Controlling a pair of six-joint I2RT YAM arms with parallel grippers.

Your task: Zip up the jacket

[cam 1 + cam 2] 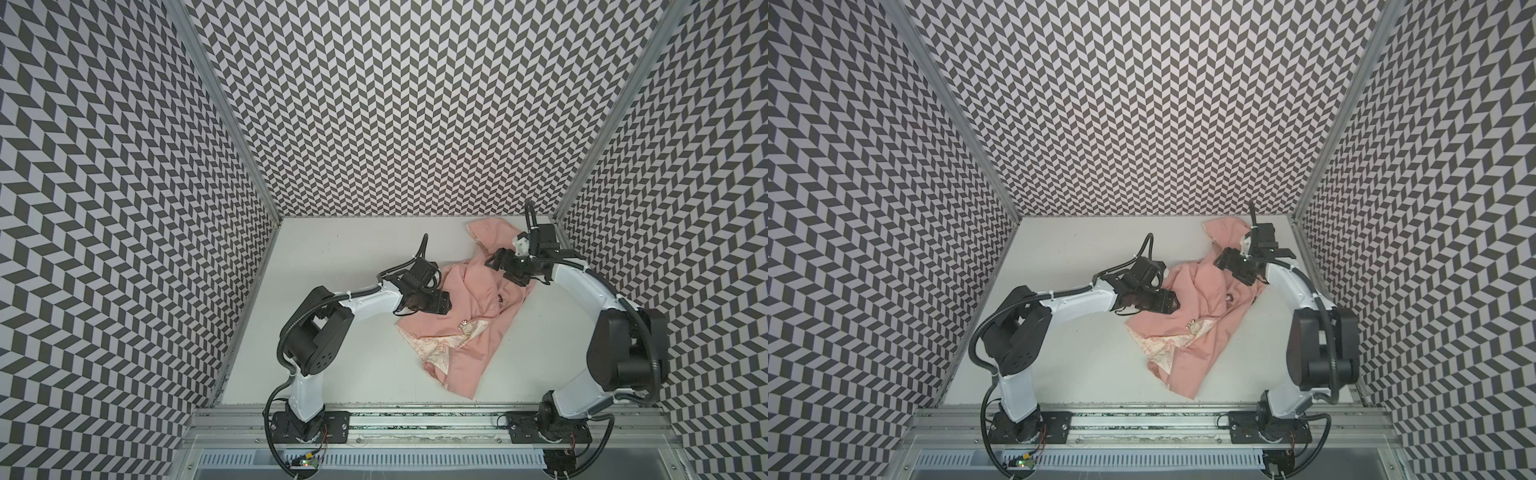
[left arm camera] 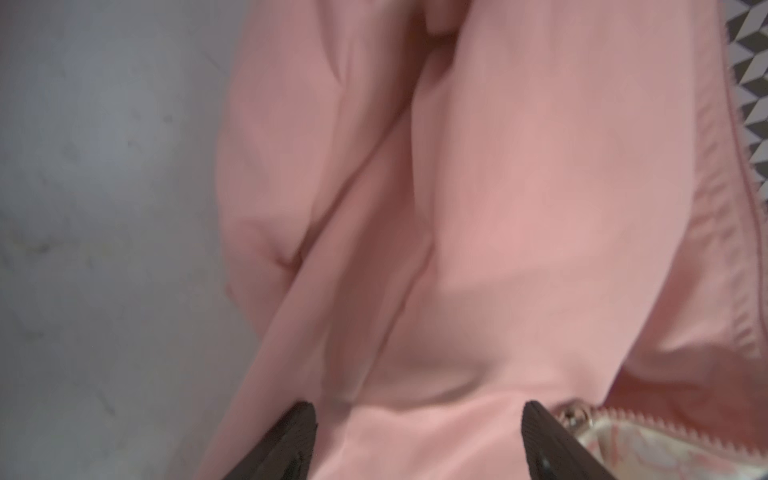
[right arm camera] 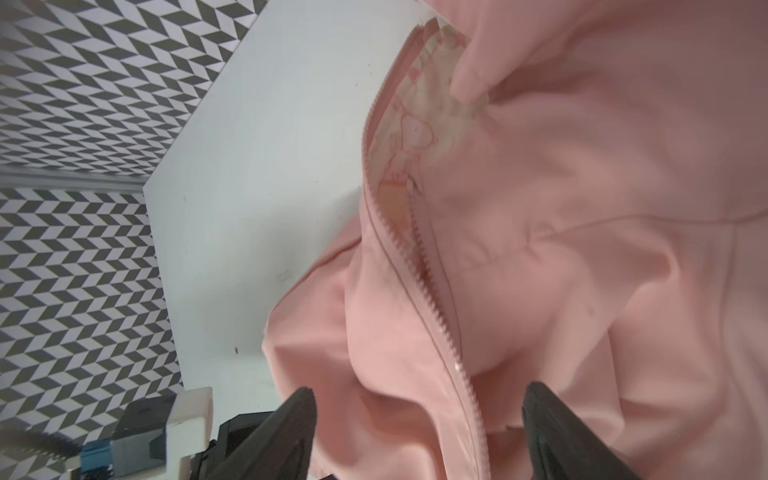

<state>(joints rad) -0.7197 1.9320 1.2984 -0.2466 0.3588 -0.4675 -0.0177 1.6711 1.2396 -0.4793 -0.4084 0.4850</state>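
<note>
The jacket point(image 1: 478, 345) is lying crumpled mid-worktop point(image 1: 332, 332), zipper undone. Both claws are gaping over it, gripping nothing. The slider point(image 2: 575, 415) is sitting just beside the left claw point(image 2: 419, 440). The teeth point(image 3: 424, 286) are running lengthwise away beneath the right claw point(image 3: 419, 440).

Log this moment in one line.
jacket: not fully zipped | left end effector: open, over jacket | right end effector: open, over zipper

white-shelled left arm point(image 1: 370, 302) and right arm point(image 1: 582, 284), black joints, corrugated black cables, seemingly ribbed black pincer fingers point(image 2: 286, 444)
</note>
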